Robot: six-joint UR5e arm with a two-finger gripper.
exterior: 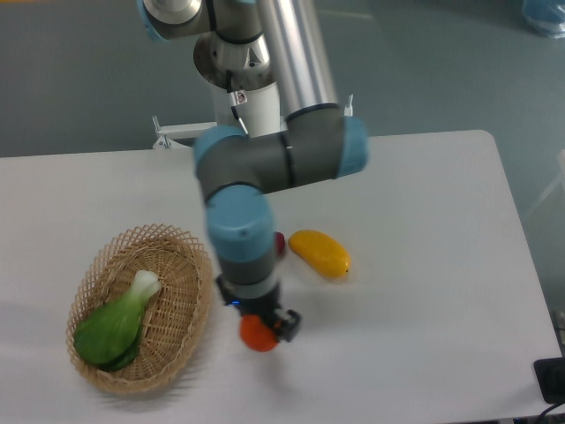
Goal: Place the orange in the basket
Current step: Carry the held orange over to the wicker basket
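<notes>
Orange (257, 334), round and smooth, sits under the gripper (263, 329) at the near middle of the table (424, 265), just right of the basket's rim and outside it. Looks held between the black fingers, though hard to say for certain whether clenched on the fruit or merely around it; likewise unclear whether lifted or resting on the surface. Blurred slightly, along with the wrist above.

Left of it, the basket (181, 265): oval, shallow, tan wicker with an open-weave rim. Holds a green leafy vegetable (115, 327) with a pale stalk end pointing far-right.

Just far-right of the fruit, a yellow mango-shaped fruit (320, 253), elongated and glossy, lying apart from the gripper. Beside it, a small dark red thing (280, 244), mostly hidden behind the wrist.

Above, the arm (265, 159): grey joints with light blue caps and a silver tube rising to the far edge. No readable writing or labels anywhere.

White, matte tabletop with a rounded far-right corner; open surface to the right and near-right of the fruit, narrow room on the left toward the wicker rim.
</notes>
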